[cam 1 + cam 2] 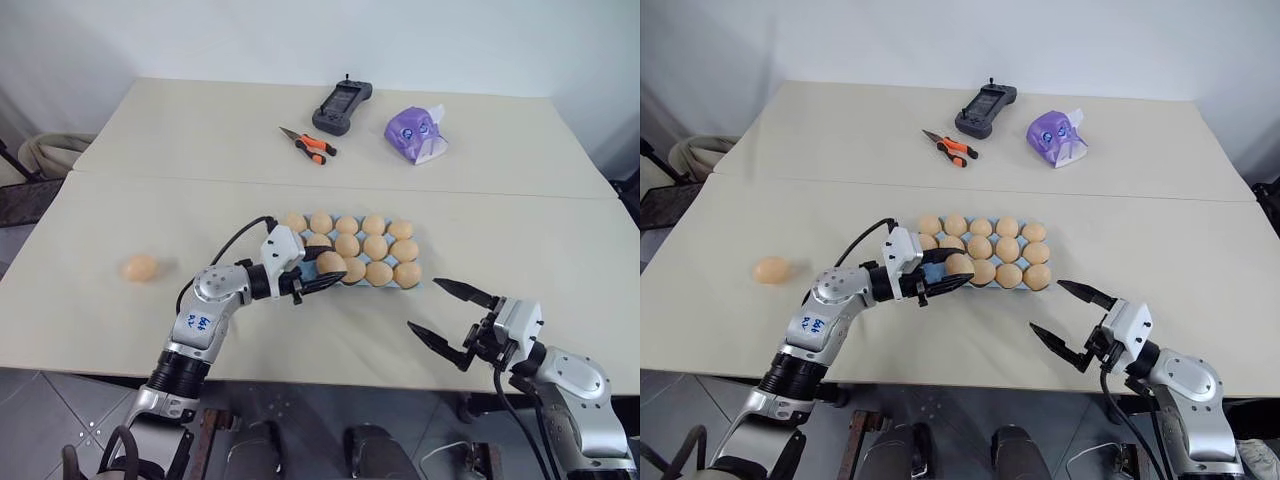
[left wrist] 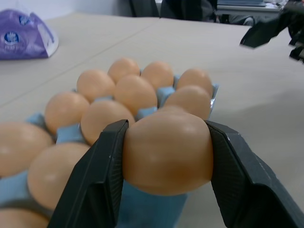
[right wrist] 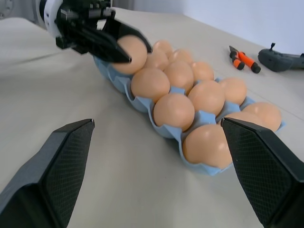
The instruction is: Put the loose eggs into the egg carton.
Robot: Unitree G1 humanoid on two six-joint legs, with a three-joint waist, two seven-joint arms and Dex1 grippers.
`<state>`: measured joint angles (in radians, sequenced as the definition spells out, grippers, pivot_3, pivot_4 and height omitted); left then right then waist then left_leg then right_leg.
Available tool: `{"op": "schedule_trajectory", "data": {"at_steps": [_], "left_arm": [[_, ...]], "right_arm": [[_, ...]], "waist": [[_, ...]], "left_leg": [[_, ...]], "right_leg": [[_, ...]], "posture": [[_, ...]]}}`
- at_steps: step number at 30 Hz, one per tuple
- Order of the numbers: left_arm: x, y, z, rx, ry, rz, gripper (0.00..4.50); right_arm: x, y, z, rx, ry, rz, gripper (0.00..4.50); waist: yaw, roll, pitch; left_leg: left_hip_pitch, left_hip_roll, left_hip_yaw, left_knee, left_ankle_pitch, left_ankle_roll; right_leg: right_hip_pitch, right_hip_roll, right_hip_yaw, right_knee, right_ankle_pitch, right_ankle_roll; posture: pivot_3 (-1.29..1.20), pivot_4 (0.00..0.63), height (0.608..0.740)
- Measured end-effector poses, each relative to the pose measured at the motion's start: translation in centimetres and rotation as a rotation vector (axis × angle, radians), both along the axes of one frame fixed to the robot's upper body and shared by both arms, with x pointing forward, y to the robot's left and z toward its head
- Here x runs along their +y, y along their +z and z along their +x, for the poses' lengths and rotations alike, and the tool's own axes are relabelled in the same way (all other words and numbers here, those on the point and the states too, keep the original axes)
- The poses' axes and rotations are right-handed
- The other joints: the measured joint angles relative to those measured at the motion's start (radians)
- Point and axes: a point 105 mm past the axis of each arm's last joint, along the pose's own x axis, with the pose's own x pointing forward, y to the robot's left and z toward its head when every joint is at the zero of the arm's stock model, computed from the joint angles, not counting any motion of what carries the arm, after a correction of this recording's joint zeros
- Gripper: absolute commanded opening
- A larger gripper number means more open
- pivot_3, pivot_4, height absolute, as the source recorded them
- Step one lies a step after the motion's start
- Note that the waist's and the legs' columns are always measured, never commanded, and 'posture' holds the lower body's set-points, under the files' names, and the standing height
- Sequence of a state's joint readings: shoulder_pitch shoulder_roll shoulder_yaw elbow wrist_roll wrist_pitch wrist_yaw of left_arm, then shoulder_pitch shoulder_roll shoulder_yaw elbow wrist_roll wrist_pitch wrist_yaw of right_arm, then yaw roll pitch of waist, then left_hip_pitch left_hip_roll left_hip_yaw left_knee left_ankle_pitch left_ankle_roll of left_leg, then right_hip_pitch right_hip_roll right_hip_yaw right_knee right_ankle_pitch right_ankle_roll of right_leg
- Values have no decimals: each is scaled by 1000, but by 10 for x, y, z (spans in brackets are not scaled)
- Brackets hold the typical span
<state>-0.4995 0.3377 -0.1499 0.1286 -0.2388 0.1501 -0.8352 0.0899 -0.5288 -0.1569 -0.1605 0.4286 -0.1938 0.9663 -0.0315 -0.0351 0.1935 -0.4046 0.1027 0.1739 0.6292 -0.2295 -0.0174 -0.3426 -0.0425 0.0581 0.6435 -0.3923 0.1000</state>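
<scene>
The light-blue egg carton (image 1: pixel 413 283) lies mid-table, nearly full of pale orange eggs. My left gripper (image 1: pixel 328 276) is shut on one egg (image 2: pixel 167 151), which hangs just above the carton's near-left corner. The right wrist view shows that same held egg (image 3: pixel 131 52) between the black fingers (image 3: pixel 102 45) over the carton's end. One loose egg (image 1: pixel 140 267) lies alone on the table far to the left. Near the table's front edge, right of the carton, my right gripper (image 1: pixel 448 315) stands open with nothing between its fingers.
At the back of the table lie orange-handled pliers (image 1: pixel 309 145), a black handheld controller (image 1: pixel 342 106) and a purple packet (image 1: pixel 416 133). A seam (image 1: pixel 120 176) runs between the two tabletops.
</scene>
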Motion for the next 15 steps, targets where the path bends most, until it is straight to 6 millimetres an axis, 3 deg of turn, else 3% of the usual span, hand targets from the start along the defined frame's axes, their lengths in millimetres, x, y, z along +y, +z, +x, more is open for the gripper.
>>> {"op": "schedule_trajectory", "data": {"at_steps": [7,10,15], "left_arm": [[7,2,2,-14,23,-5,4467],[14,3,2,-35,58,-23,4467],[69,3,-10,-102,244,-32,4467]], "right_arm": [[6,4,4,-14,19,4,4500],[11,6,6,-24,46,4,4500],[18,8,13,-20,94,3,4500]], "waist": [[0,0,0],[0,0,0],[-11,0,0]], "left_leg": [[0,0,0,0,0,0],[0,1,0,0,0,0],[0,4,1,-1,0,-1]], "right_leg": [[0,0,0,0,0,0],[0,0,0,0,0,0],[-1,1,0,0,0,0]], "posture": [[0,150,740],[0,150,740],[0,150,740]]}}
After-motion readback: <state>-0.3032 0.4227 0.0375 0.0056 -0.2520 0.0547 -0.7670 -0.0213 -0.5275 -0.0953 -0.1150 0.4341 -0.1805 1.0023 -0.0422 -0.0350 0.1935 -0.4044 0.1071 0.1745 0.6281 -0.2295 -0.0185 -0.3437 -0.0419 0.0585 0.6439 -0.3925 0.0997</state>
